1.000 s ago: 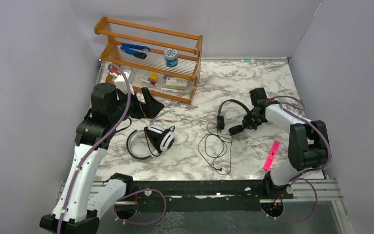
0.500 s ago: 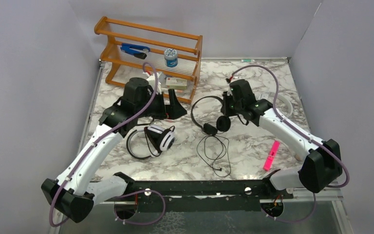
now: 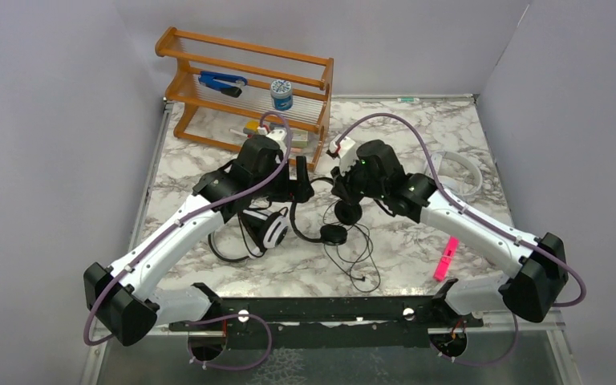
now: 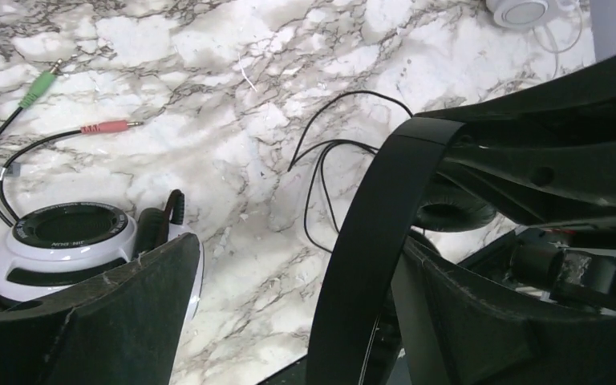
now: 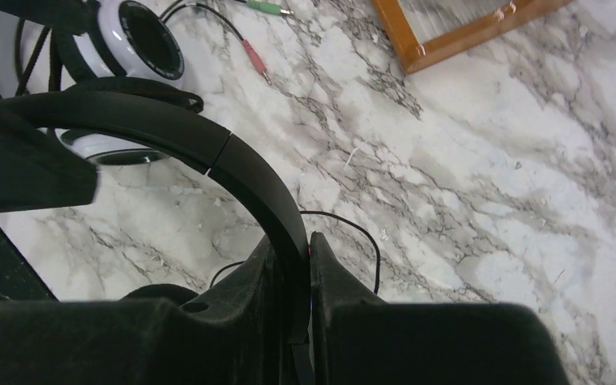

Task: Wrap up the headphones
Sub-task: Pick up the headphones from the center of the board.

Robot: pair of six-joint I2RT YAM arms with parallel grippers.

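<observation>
My right gripper [image 3: 338,189] is shut on the headband of the small all-black headphones [image 3: 334,233] and holds them over the table's middle; the grip shows in the right wrist view [image 5: 298,269]. Their black cord [image 3: 358,258] trails on the marble. My left gripper [image 3: 301,181] is open, its jaws on either side of that headband [image 4: 369,233], which lies close to the right finger [image 4: 481,321]. The white headphones with black ear pads [image 3: 266,228] lie below my left gripper, also seen in the left wrist view [image 4: 64,241]. The all-white headphones [image 3: 459,171] lie at the right, partly behind my right arm.
A wooden rack [image 3: 245,84] with small items stands at the back left. A pink marker [image 3: 447,255] lies at the front right. Green and pink jack plugs [image 4: 104,126] lie on the marble by the white headphones. Grey walls close in the sides.
Both arms swung in to the middle. My right gripper carried the black headphones leftward. My left gripper came from the rack side and now has its jaws around the headband.
</observation>
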